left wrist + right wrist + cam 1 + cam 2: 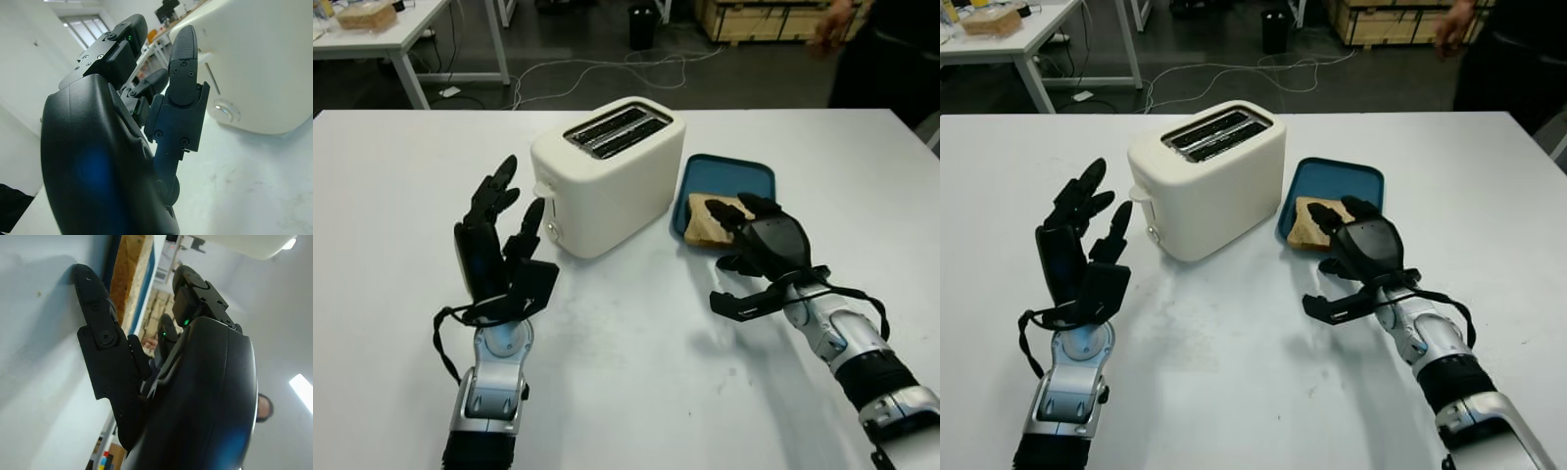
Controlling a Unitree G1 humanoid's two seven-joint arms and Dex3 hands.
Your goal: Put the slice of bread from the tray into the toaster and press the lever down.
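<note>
Now you are on step 1, the pickup: your right hand (766, 250) hovers over the bread slice (709, 221) in the blue tray (729, 172), fingers wide, holding nothing. Next, close them around it. Your left hand (494, 245) waits open beside the toaster (607, 176).

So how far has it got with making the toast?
Nothing looks done yet: the bread slice lies in the blue tray and the toaster slots look empty. The right hand is over the slice, not gripping. The left hand is open beside the toaster. Loading and the lever remain.
</note>
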